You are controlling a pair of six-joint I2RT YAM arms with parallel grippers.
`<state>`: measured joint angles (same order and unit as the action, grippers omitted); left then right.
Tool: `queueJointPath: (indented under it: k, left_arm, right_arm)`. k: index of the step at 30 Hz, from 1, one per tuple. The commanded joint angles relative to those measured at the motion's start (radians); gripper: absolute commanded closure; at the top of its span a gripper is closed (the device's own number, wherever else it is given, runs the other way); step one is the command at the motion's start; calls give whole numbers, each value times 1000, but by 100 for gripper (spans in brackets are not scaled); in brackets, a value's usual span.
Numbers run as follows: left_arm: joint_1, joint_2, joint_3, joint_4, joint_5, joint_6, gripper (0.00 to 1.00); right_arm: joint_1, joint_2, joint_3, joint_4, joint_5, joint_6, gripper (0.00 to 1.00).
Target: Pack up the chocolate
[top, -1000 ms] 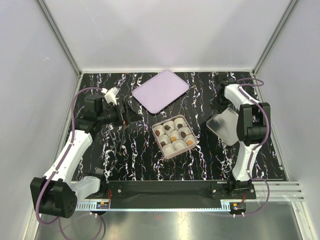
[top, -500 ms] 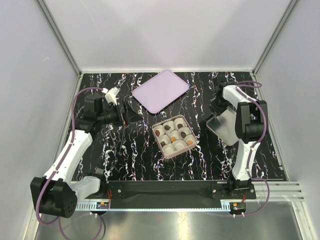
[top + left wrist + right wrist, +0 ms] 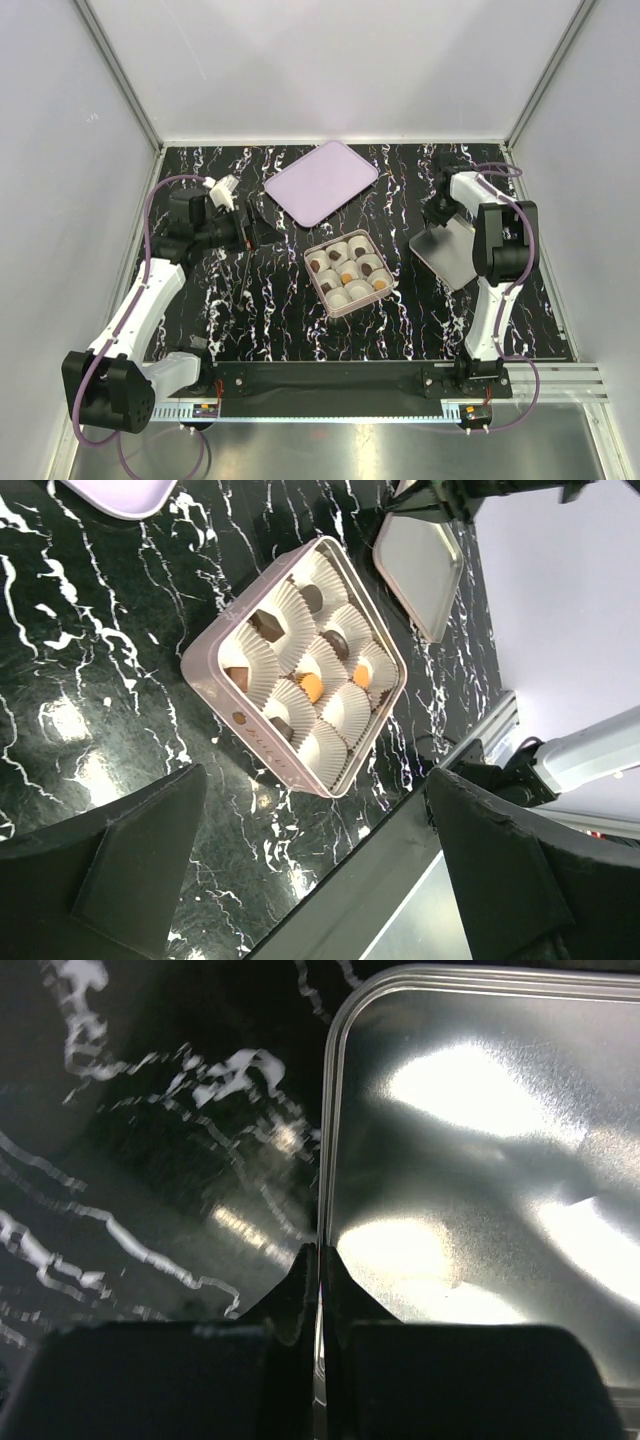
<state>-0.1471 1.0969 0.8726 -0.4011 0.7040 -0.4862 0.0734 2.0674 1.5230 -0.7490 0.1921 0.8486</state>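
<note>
The chocolate (image 3: 347,277) sits as small dark and orange pieces in white paper cups inside a pink square tin (image 3: 343,311) at the table's middle. It also shows in the left wrist view (image 3: 312,687), with the tin (image 3: 258,748) below it. My left gripper (image 3: 262,229) is open and empty, held above the table left of the tin; its jaws stand wide apart in the left wrist view (image 3: 318,802). My right gripper (image 3: 437,214) is shut on the rim of a silvery metal lid (image 3: 456,256) right of the tin. The right wrist view shows the fingers (image 3: 320,1260) pinching the lid's edge (image 3: 480,1160).
A lavender tray (image 3: 320,180) lies at the back centre, its corner showing in the left wrist view (image 3: 115,490). White walls close in the left, back and right. A metal rail (image 3: 340,380) runs along the near edge between the arm bases.
My right gripper has come down a little and shut on the lid's far-left edge, and the lid has shifted slightly with it. The left arm has not moved.
</note>
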Motion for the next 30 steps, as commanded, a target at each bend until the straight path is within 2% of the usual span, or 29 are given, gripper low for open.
queueJointPath:
  k: [1, 6, 9, 10, 12, 13, 14, 17, 19, 20, 22, 23, 26, 30]
  left_arm:
    - [7, -11, 42, 25, -20, 17, 1]
    - [7, -9, 43, 174, 136, -115, 1]
    - [9, -22, 83, 217, 160, -147, 1]
    - [9, -25, 98, 223, 161, -147, 1]
    - [12, -28, 123, 321, 190, -196, 3]
    - [12, -23, 127, 370, 209, -219, 3]
    - [11, -17, 120, 533, 263, -300, 5]
    - [11, 44, 161, 762, 340, -502, 7]
    - [7, 127, 227, 812, 386, -578, 8]
    - [-3, 148, 261, 929, 408, -621, 8]
    - [-12, 193, 282, 1043, 407, -727, 9]
    - [-22, 208, 305, 1140, 399, -791, 9]
    - [-45, 271, 350, 1338, 382, -882, 6]
    - [-63, 374, 407, 1459, 347, -937, 5]
  right_arm:
    - [6, -148, 78, 7, -120, -115, 100]
    - [14, -359, 117, -35, -275, -220, 100]
    - [16, -491, 100, 14, -432, -241, 100]
    - [17, -522, 91, 37, -557, -243, 100]
    - [19, -610, 51, 158, -690, -206, 100]
    - [28, -637, 36, 210, -805, -186, 100]
    - [32, -686, 20, 324, -851, -140, 100]
    - [51, -749, -12, 524, -1003, -38, 100]
    - [55, -766, 0, 604, -1092, 48, 100]
    - [57, -777, 5, 693, -1115, 84, 100]
    - [58, -788, 0, 810, -1167, 159, 100]
    - [60, -797, -4, 921, -1183, 238, 100]
    - [63, -806, -11, 1091, -1226, 383, 100]
    - [68, -808, 0, 1258, -1226, 469, 100]
